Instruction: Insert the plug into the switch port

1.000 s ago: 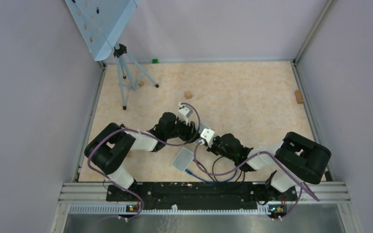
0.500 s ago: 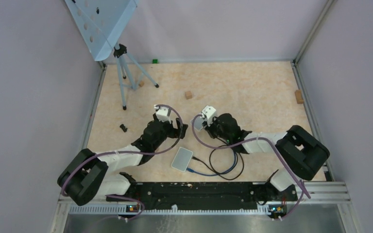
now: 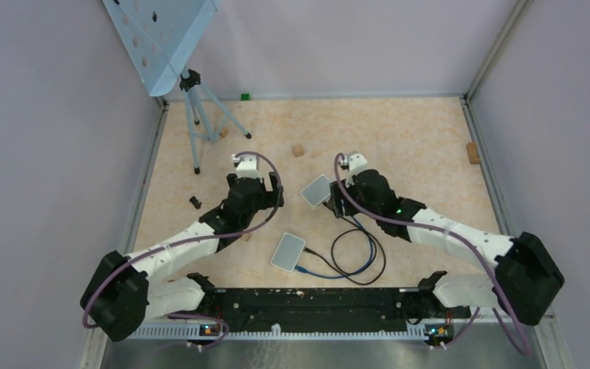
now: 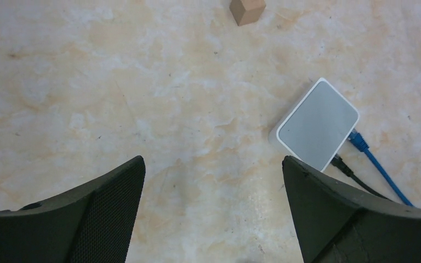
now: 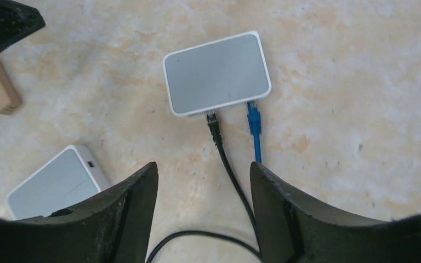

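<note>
Your left gripper (image 4: 214, 164) is spread wide and holds nothing. Your right gripper (image 5: 204, 172) is spread too, empty. The black plug (image 5: 212, 119) sits just ahead of its jaws, touching the switch (image 5: 216, 73).

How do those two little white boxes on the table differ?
The nearer box has a black cable and a blue cable plugged into one side; so does the farther box. The farther box sits beside the right gripper; the nearer box lies apart from it. Both are flat, white and round-cornered.
</note>
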